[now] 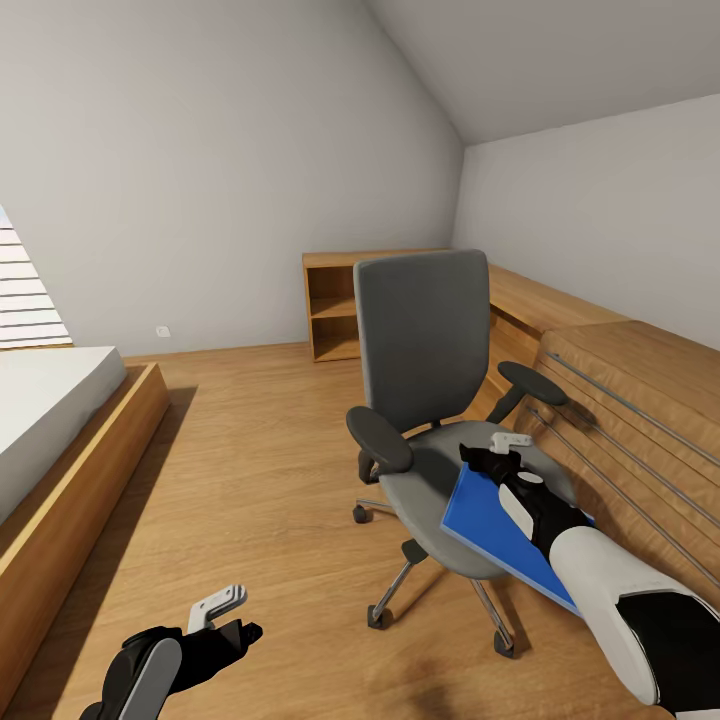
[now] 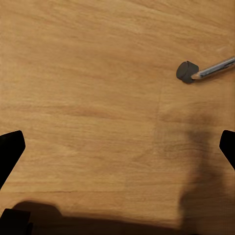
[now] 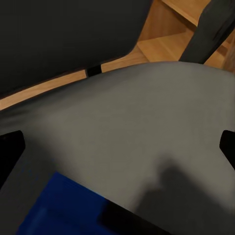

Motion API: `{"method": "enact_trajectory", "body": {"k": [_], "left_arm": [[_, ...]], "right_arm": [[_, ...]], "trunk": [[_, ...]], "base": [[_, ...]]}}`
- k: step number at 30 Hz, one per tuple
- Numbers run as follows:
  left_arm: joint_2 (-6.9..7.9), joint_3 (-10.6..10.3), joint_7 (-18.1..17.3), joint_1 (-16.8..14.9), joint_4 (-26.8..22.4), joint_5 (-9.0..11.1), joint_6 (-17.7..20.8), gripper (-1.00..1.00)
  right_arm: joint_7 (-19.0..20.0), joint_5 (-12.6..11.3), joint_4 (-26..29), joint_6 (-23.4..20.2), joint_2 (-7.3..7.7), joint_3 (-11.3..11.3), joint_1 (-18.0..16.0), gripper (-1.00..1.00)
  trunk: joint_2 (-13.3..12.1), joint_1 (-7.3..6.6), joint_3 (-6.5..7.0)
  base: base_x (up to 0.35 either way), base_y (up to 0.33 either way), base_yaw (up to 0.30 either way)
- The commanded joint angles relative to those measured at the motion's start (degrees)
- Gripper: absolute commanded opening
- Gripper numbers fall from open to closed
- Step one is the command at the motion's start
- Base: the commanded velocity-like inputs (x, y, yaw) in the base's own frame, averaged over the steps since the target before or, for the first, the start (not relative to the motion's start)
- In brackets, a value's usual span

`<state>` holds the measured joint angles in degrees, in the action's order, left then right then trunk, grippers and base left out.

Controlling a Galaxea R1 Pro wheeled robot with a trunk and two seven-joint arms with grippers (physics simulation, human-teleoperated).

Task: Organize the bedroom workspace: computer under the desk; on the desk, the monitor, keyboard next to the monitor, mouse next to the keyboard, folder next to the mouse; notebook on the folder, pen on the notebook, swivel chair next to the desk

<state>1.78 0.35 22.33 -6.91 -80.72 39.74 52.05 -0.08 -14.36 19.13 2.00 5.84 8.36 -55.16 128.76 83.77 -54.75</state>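
Observation:
The grey swivel chair [image 1: 420,340] stands mid-room on the wood floor, its seat [image 3: 147,122] turned toward me. A bright blue folder [image 1: 490,525] lies tilted on the seat's near right side and overhangs the seat edge. In the right wrist view a corner of the folder [image 3: 58,205] shows just below the fingers. My right gripper [image 1: 497,447] hovers open over the seat at the folder's far end; its fingertips [image 3: 10,147] stand wide apart with only seat fabric between them. My left gripper [image 1: 232,617] hangs open low over the floor, left of the chair base.
A bed [image 1: 50,420] on a wooden platform lies at the left. A low light-wood shelf unit [image 1: 335,310] stands behind the chair, and wooden units with metal rails [image 1: 620,400] run along the right wall. A chair castor [image 2: 187,71] on a chrome leg sits near my left gripper.

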Motion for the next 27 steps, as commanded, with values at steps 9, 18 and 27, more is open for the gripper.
{"method": "enact_trajectory", "body": {"k": [9, 18, 27], "left_arm": [[0.05, 0.0, 0.5, 0.0, -0.1, 0.6, 0.2, 1.00], [0.11, 0.1, 0.5, 0.0, -0.1, 0.6, 0.2, 1.00], [0.07, 0.2, 0.6, 0.0, -0.1, 0.6, 0.2, 1.00]], "right_arm": [[0.1, -0.8, 0.6, -1.3, 0.07, 0.3, 0.0, 1.00], [0.1, -2.5, 7.6, -16.0, 1.34, 0.1, 0.0, 1.00], [0.1, -8.0, 10.1, -21.5, 2.15, 0.1, 0.2, 1.00]], "trunk": [[0.0, -0.01, -0.05], [0.0, -0.01, -0.05], [0.0, -0.01, 0.19]], "base": [[0.000, 0.000, 0.000], [0.000, 0.000, 0.000], [0.000, 0.000, -0.040]]}}
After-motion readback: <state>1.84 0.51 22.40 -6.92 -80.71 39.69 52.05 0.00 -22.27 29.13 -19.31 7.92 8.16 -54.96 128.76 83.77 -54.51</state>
